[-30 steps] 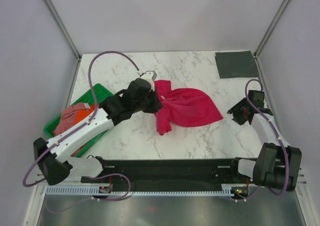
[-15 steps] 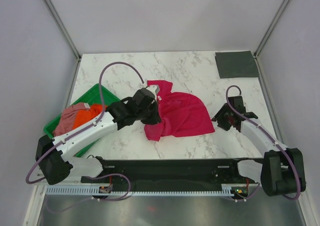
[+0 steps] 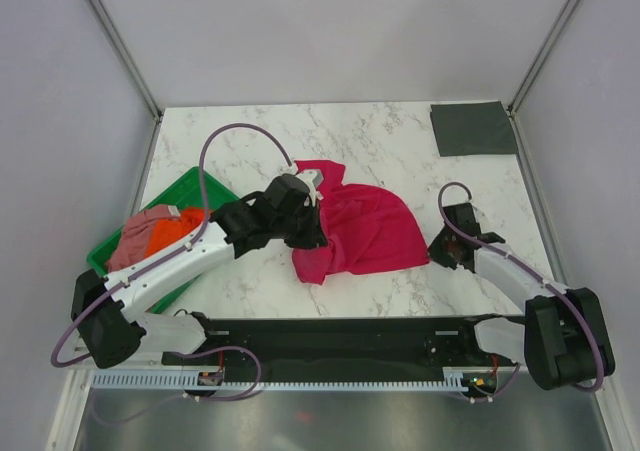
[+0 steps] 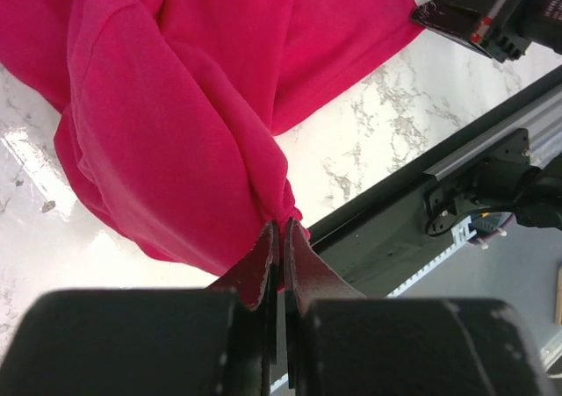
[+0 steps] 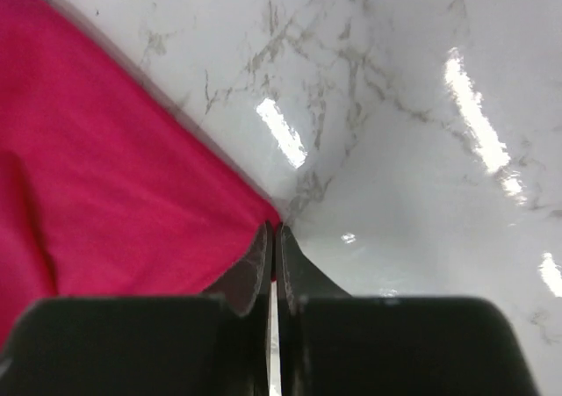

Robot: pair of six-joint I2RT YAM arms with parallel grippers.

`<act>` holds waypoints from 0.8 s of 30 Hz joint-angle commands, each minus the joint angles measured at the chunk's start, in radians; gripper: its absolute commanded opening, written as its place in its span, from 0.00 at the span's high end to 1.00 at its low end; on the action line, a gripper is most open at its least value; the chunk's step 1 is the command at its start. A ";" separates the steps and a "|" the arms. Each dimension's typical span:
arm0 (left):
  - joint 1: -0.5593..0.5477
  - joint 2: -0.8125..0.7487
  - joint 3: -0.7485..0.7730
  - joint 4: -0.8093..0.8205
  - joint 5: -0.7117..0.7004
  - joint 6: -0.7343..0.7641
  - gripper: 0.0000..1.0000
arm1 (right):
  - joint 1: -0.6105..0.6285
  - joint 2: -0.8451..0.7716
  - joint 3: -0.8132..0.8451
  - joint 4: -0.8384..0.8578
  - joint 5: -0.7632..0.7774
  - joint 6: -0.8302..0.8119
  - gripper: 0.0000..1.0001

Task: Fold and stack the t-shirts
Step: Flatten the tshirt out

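Open bench point(image 3: 400, 141) runs from the far side of the red t-shirt point(image 3: 365, 233) to the back wall point(image 3: 330, 31), and from its near side to the black base rail point(image 3: 340, 336). Left of the t-shirt the left arm point(image 3: 190, 256) slants across, its end effector point(image 4: 281, 225) pinching a bunched fold. Beyond the arm the green tray point(image 3: 195, 183) holds a pink t-shirt point(image 3: 140, 233) and an orange t-shirt point(image 3: 170, 233). The right end effector point(image 5: 273, 229) is closed at the red t-shirt's right corner. A dark grey folded t-shirt point(image 3: 473, 128) lies far right of it.
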 commanded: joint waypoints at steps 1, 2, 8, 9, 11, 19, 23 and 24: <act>-0.001 0.000 0.076 0.023 0.057 -0.010 0.98 | -0.003 0.016 0.104 -0.084 0.211 -0.054 1.00; -0.001 0.006 0.080 0.023 0.067 -0.015 0.98 | -0.009 0.021 0.139 -0.116 0.253 -0.063 1.00; -0.084 0.101 0.106 0.106 0.123 -0.070 0.98 | -0.172 0.134 0.432 -0.222 0.366 -0.158 1.00; -0.113 0.156 0.108 0.126 0.140 -0.088 0.98 | -0.222 0.192 0.480 -0.227 0.360 -0.179 1.00; -0.138 0.216 0.111 0.186 0.156 -0.107 0.95 | -0.255 0.258 0.525 -0.245 0.349 -0.209 1.00; -0.205 0.453 0.227 0.273 0.236 -0.141 0.84 | -0.312 0.436 0.725 -0.290 0.390 -0.288 1.00; -0.179 0.484 0.309 0.287 0.330 -0.032 0.47 | -0.312 0.544 0.893 -0.299 0.381 -0.322 1.00; -0.158 0.469 0.304 0.284 0.341 -0.030 0.45 | -0.312 0.588 0.957 -0.310 0.386 -0.333 1.00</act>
